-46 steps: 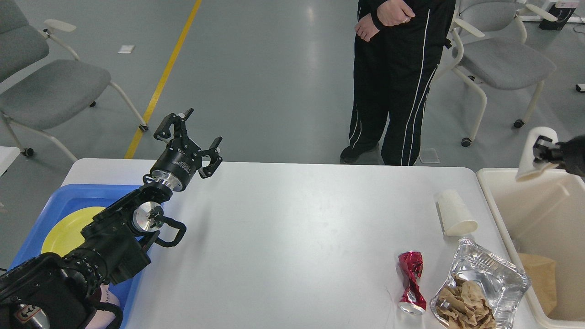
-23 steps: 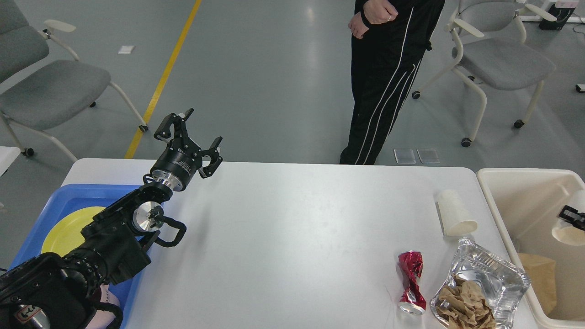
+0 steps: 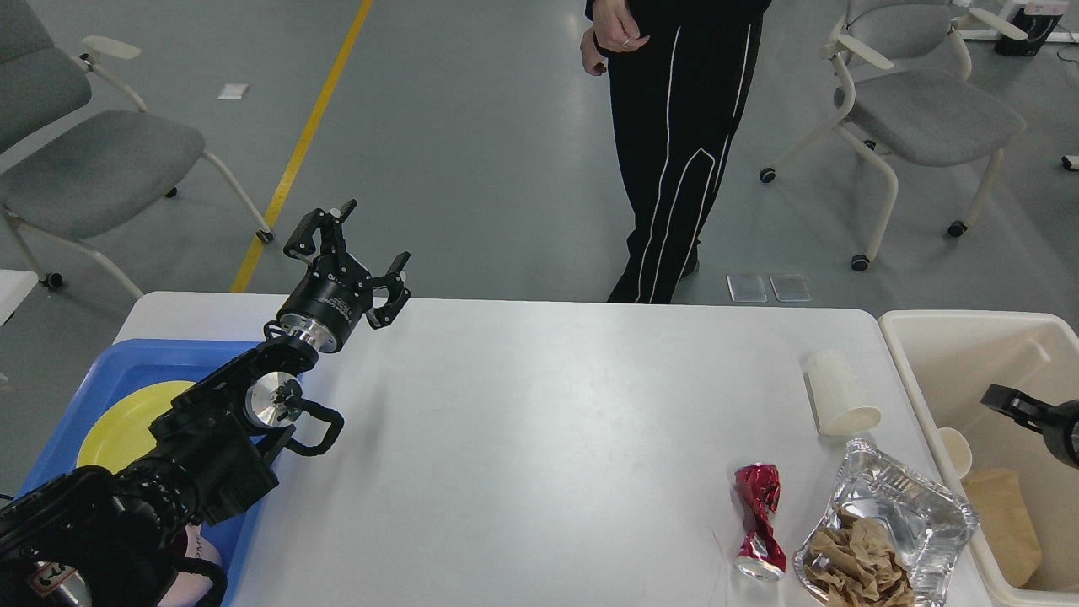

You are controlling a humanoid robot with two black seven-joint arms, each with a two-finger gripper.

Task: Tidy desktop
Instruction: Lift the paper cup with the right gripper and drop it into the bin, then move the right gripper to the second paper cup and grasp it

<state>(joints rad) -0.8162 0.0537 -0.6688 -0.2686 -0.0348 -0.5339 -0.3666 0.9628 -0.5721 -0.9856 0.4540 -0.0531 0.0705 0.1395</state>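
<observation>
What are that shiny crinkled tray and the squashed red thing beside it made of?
The tray looks like thin aluminium foil: mirror-bright and creased, with crumpled brown paper in it. The red can seems painted thin metal, glossy and twisted, with a silvery end.

Desktop (image 3: 539, 438): tray (image 3: 135, 358) at 9 o'clock w/ plate (image 3: 126, 421) in it; cup (image 3: 839, 394), can (image 3: 757, 518), foil dish (image 3: 902, 514) at 4; bin (image 3: 952, 333) at 3.

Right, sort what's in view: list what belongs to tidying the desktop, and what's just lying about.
Belongs to the job:
desktop
paper cup on its side
crushed red can
foil tray of brown paper scraps
beige bin, a cup inside
blue tray holding a yellow plate

Just around:
grey chairs
standing person
</observation>
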